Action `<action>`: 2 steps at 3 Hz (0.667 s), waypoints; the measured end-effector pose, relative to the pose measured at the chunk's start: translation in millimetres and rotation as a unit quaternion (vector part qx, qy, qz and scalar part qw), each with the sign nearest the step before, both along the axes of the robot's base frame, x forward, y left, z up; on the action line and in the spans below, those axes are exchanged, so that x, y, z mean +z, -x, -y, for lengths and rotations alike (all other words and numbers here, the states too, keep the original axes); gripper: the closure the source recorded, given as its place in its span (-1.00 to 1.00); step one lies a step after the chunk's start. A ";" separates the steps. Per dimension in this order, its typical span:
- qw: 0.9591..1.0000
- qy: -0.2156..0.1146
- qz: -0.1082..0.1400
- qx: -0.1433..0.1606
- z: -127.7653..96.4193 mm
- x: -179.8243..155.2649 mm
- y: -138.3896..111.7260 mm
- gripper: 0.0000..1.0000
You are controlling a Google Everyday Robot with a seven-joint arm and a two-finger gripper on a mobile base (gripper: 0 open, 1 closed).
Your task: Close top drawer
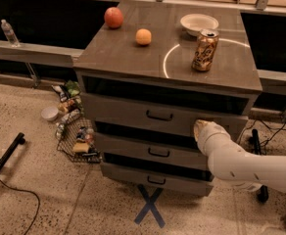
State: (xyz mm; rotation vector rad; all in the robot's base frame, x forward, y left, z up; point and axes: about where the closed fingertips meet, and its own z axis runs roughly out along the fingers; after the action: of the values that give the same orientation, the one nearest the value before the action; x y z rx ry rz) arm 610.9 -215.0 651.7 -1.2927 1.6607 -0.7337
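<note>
Grey wood-look top drawer [128, 110] is sitting slightly pulled out beneath the cabinet top [128, 58], uppermost of 3 fronts. White arm [241, 163] is reaching in from the right, its gripper [200, 129] lying against the drawer front's right end; whether it is open or closed cannot be told.

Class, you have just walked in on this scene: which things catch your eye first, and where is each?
A white robot arm reaches in from the lower right, its claw at the right end of the top drawer, which stands ajar. On the cabinet top sit a gold can, a white bowl, an apple and an orange.
</note>
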 end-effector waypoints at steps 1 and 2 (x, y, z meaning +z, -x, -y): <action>1.000 -0.010 -0.018 -0.002 3.4 5.2 34.0 1.00; 0.998 -0.036 -0.035 -0.022 8.7 15.8 93.9 1.00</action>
State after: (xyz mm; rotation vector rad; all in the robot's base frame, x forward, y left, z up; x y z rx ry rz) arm 517.0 -223.7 667.5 -1.2470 1.7614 -0.6563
